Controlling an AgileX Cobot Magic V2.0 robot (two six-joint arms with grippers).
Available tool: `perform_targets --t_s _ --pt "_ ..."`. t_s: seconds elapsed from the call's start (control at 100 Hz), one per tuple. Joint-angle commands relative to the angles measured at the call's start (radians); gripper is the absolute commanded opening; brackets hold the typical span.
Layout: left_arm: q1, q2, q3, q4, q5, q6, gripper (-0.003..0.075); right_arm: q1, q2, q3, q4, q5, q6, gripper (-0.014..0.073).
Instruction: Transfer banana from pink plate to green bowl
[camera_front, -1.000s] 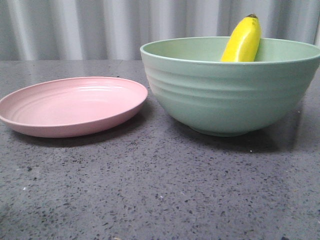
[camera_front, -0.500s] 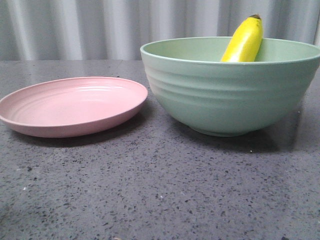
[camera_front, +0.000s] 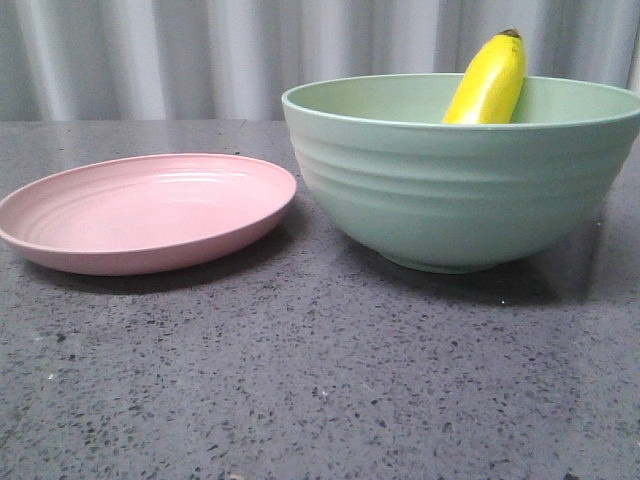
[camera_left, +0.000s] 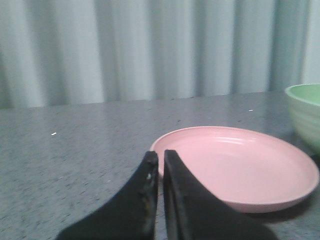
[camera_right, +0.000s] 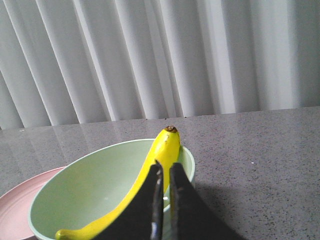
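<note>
The yellow banana (camera_front: 487, 82) lies in the green bowl (camera_front: 460, 190), its dark tip leaning over the far rim. It also shows in the right wrist view (camera_right: 160, 160) along the inside of the bowl (camera_right: 90, 190). The pink plate (camera_front: 140, 212) is bare, to the left of the bowl, and shows in the left wrist view (camera_left: 240, 167). My left gripper (camera_left: 160, 156) is shut and empty, near the plate's rim. My right gripper (camera_right: 164, 167) is shut and empty, above the bowl's rim, apart from the banana. Neither gripper shows in the front view.
The dark speckled table (camera_front: 320, 380) runs to a pale corrugated wall (camera_front: 200, 50) behind. The bowl's rim (camera_left: 305, 95) shows at the edge of the left wrist view. A slice of the plate (camera_right: 15, 200) shows beside the bowl in the right wrist view.
The banana's tip has shifted slightly to the right against the bowl's far rim and then stayed still. The plate and bowl have not moved.
</note>
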Motion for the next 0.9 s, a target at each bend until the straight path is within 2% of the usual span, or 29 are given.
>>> perform_targets --t_s 0.0,0.1,0.26,0.89 --pt "0.091 -0.022 0.007 0.003 -0.001 -0.007 -0.0020 -0.004 0.010 -0.025 -0.014 -0.081 -0.015 -0.0064" --pt "0.170 -0.072 0.007 0.003 0.099 -0.007 -0.0020 -0.004 0.010 -0.025 -0.014 -0.081 -0.015 -0.0064" --pt "0.192 -0.110 0.009 0.005 0.337 -0.007 -0.0020 -0.004 0.010 -0.025 -0.014 -0.081 -0.015 -0.0064" --pt "0.194 -0.110 0.009 -0.001 0.336 -0.016 -0.0020 -0.004 0.010 -0.025 -0.014 -0.083 -0.015 -0.0064"
